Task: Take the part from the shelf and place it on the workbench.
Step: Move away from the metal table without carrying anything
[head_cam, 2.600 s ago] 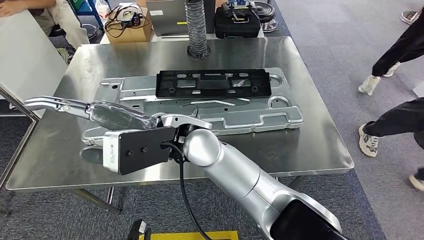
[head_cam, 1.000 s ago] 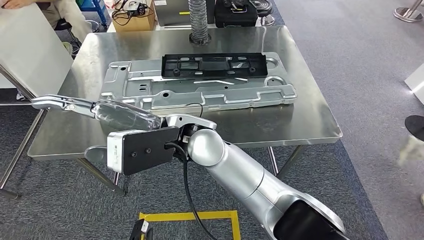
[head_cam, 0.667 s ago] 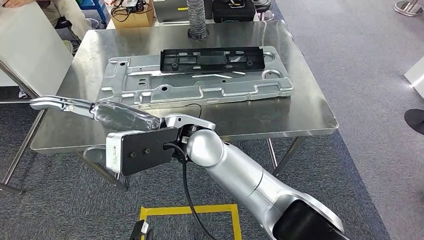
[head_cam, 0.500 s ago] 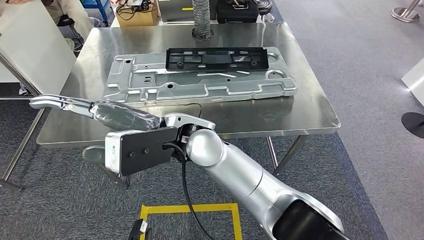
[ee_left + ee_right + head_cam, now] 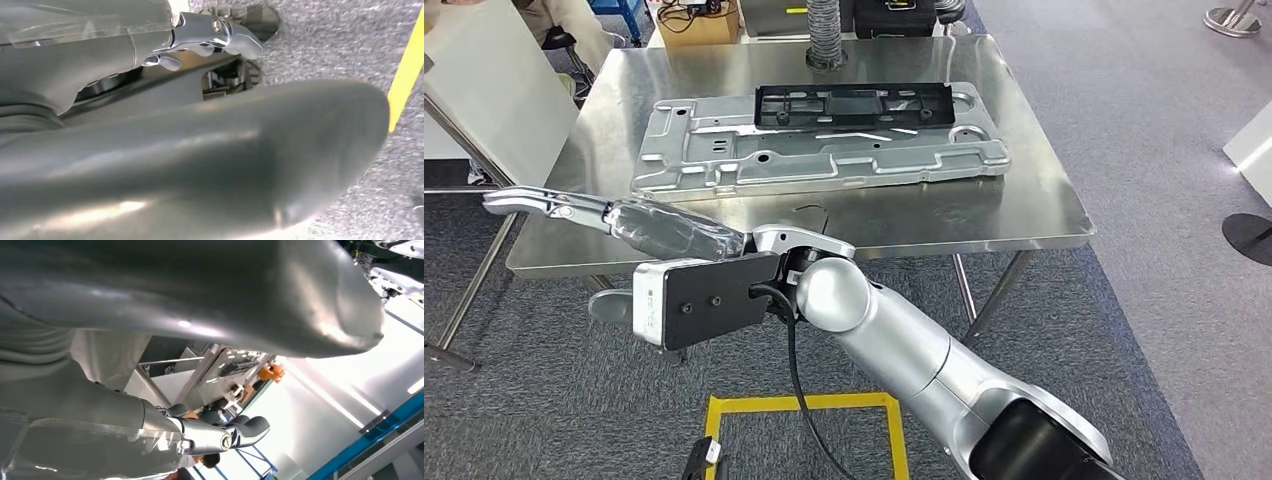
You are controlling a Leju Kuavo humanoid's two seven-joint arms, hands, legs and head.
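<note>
Right hand empty, bench drifted away

The right hand, half wrapped in clear film, stayed empty just past the near left edge of the steel surface [image 5: 1024, 200]. Over the last couple seconds the whole view slid, so the robot itself moved back, not the big grey panel [image 5: 824, 150] or black frame [image 5: 854, 104]. Placement looked done. Left hand [image 5: 200, 165]: couldn't tell its state.
</note>
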